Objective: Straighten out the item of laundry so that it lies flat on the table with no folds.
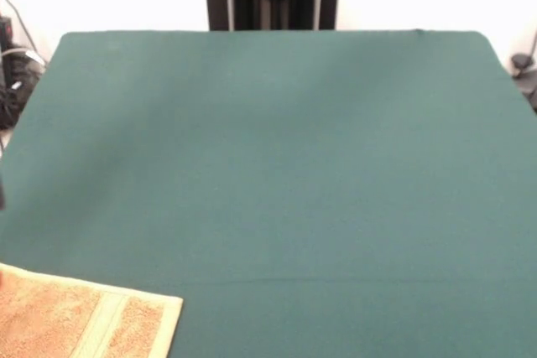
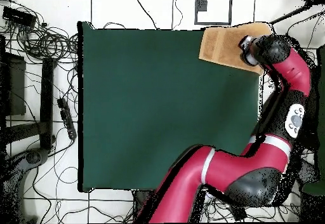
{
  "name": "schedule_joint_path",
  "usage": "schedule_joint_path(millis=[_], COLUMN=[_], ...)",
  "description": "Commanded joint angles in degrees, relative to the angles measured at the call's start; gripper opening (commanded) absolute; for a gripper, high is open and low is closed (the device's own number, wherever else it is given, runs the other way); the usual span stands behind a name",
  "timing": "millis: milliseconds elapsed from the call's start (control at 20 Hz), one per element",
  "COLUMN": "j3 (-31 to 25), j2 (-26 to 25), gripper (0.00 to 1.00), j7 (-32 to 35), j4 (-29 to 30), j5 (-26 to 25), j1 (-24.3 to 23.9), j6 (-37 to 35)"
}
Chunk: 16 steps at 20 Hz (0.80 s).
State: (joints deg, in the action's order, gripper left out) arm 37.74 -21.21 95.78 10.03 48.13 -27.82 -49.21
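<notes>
Orange-tan terry hand towel (image 1: 80, 316) is seen at the lower left corner of the front view, cut off by the picture's left and bottom edges. A paler yellow-green woven stripe (image 1: 101, 324) is seen running across it near its right hem. The visible part is lying flat on the table (image 1: 277, 157), with one corner pointing right.

In the overhead view the same towel (image 2: 222, 47) is placed at the table's top right corner, spread as a tan patch, and appears to reach past the table's top and right edges there. Folds cannot be judged from this view.

The table (image 2: 159, 107) is covered in plain dark green cloth and is otherwise bare in both views.

The red and black arm (image 2: 279, 101) is seen only from overhead, bent along the table's right side, with its end over the towel's right part. The gripper (image 2: 246, 49) is located above the towel; it is open; whether cloth is touched cannot be told.

Cables (image 2: 44, 37) are scattered on the white floor left of the table.
</notes>
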Motion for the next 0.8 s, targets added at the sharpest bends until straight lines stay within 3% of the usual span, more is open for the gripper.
schedule_joint_path(millis=[50,350,500,800], j3=[-8.52,-19.71,-24.26,-26.42], j2=[6.11,25.85,32.56,38.95], gripper=[1.0,1.0,1.0,1.0], j7=[12.16,5.43,0.05,-2.76], j4=[16.26,47.24,58.38,67.43], j5=[-3.82,-4.84,-5.21,-8.77], j1=[10.23,15.73,15.52,14.76], j6=[1.75,11.65,18.52,20.51])
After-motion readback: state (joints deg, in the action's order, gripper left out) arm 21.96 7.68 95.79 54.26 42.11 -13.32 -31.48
